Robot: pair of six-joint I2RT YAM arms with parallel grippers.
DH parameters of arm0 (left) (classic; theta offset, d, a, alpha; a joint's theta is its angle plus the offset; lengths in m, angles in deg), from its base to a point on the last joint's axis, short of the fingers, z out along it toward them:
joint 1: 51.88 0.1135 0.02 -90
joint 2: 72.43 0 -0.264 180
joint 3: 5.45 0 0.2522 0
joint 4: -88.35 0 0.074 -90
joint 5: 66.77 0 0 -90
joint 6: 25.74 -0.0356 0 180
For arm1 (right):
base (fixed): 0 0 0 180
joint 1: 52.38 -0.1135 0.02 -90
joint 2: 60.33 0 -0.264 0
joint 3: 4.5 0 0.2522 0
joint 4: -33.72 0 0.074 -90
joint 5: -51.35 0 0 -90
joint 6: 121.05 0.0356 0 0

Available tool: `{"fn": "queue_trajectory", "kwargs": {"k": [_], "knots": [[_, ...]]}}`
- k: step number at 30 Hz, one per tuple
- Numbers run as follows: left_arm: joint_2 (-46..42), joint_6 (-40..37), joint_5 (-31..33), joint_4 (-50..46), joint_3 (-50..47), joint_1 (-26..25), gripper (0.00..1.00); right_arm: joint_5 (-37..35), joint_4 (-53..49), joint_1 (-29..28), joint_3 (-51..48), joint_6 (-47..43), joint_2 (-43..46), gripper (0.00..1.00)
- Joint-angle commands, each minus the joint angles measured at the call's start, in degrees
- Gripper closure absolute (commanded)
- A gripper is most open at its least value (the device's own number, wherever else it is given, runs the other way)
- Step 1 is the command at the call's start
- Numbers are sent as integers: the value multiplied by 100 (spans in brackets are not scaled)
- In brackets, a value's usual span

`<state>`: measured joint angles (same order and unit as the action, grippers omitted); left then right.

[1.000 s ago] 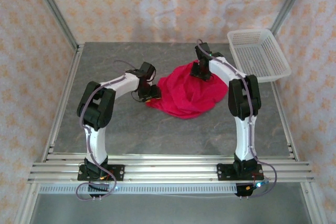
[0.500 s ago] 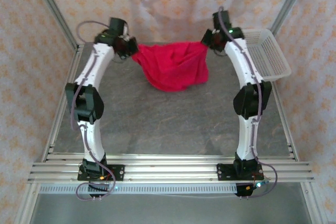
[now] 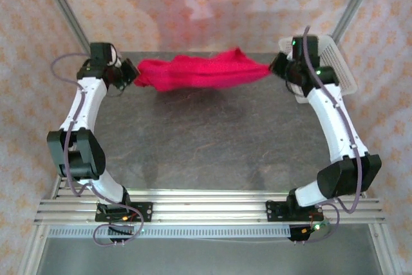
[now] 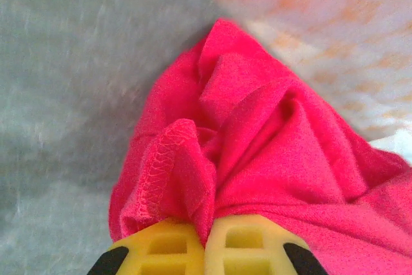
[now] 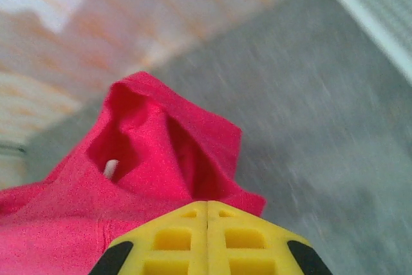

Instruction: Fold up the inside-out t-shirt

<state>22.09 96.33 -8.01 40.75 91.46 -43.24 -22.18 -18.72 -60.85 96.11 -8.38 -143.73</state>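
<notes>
Holding the inside-out t-shirt [image 3: 199,72] at both ends, I report it strung as a rumpled red band across the far side of the table [image 3: 212,146], close to the back wall. It spans from my left gripper [image 3: 132,76] at the far left to my right gripper [image 3: 273,67] at the far right. Both arms are extended outward and away from their bases.

Left side: my yellow fingers [image 4: 167,246] are pressed together on a gathered bunch of cloth. A stitched hem [image 4: 158,172] curls up just above them, seam allowance outward. The fabric fans out to the right from the pinch.

Right side: the fingers [image 5: 170,239] are closed tight, with red cloth clamped between them and a loose fold standing up beyond the tips. A small pale tag [image 5: 111,169] sits inside that fold.

The white mesh basket [image 3: 347,82] stands at the far right corner, just behind my right wrist. I cannot tell whether the shirt's lowest sag touches the table; a shadow lies under it.
</notes>
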Motion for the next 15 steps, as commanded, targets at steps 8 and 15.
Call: {"fn": "queue_trajectory", "kwargs": {"k": [8,15], "knots": [[-699,-700,1258,-151,-1758,-1151,63,417,1267,96,-2967,544,595,100],[-1521,-2139,2668,559,-1821,-3313,43,478,1363,48,-3417,410,477,81]]}}
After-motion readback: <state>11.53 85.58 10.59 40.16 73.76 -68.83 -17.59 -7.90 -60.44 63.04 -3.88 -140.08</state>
